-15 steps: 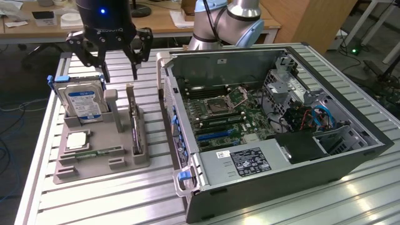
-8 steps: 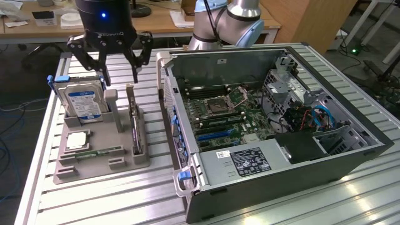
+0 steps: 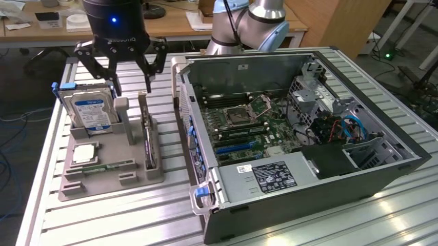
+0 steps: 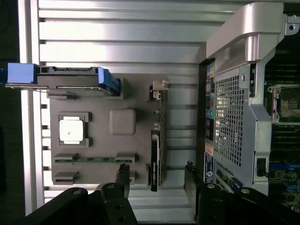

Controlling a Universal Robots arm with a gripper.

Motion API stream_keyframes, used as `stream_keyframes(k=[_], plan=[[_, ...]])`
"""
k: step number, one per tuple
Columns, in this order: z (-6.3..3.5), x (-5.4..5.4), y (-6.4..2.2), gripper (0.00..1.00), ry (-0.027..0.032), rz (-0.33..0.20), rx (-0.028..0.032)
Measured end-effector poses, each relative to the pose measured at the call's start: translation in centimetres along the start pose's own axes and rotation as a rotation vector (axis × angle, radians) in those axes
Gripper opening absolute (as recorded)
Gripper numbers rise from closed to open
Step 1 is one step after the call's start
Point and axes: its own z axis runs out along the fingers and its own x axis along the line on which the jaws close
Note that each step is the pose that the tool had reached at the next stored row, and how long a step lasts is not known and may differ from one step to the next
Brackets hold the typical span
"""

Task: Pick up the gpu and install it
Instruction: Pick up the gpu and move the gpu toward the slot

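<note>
On the table, a grey holder keeps the gpu upright.

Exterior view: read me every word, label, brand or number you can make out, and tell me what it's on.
"ROBOTIQ", upside down, probably: on the gripper body.
Hard drive, blue label: too small to read.
Power supply, black label: too small to read.
White sticker inside the case: too small to read.
</note>
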Motion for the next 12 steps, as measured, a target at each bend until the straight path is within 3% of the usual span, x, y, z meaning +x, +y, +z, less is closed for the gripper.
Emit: stream_keyframes(k=[12], plan=[[0.99,0.01,-0.06,0.59,0.0000,0.000,0.0029]])
